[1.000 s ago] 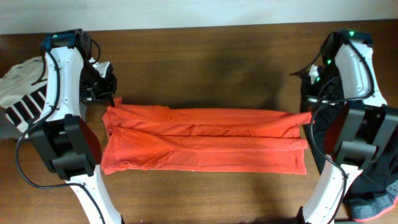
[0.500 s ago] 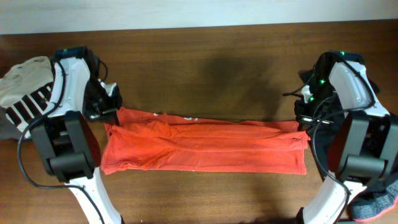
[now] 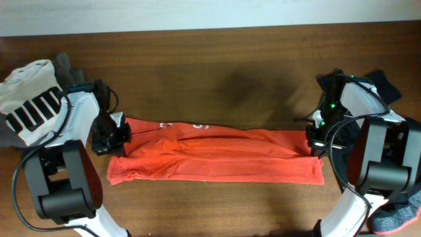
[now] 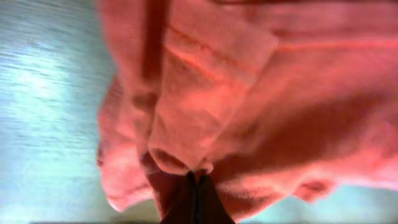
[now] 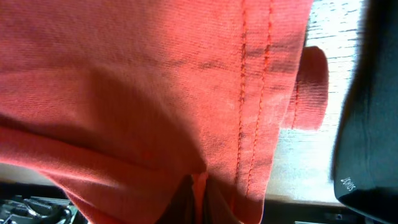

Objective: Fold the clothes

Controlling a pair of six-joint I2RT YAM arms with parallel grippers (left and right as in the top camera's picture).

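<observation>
Gripped an orange garment, folded into a long band across the middle of the table, with the left end effector clamped on one end and the right end effector on the other. Judged soft, light, floppy; best pinched at hemmed corners.

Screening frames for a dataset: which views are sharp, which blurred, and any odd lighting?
Overhead: sharp, evenly lit, faint shadow on the table beyond the orange garment. Left wrist: close cloth soft and blurred, table washed pale blue. Right wrist: crisp, stitching readable, glare on the table at upper right.
</observation>
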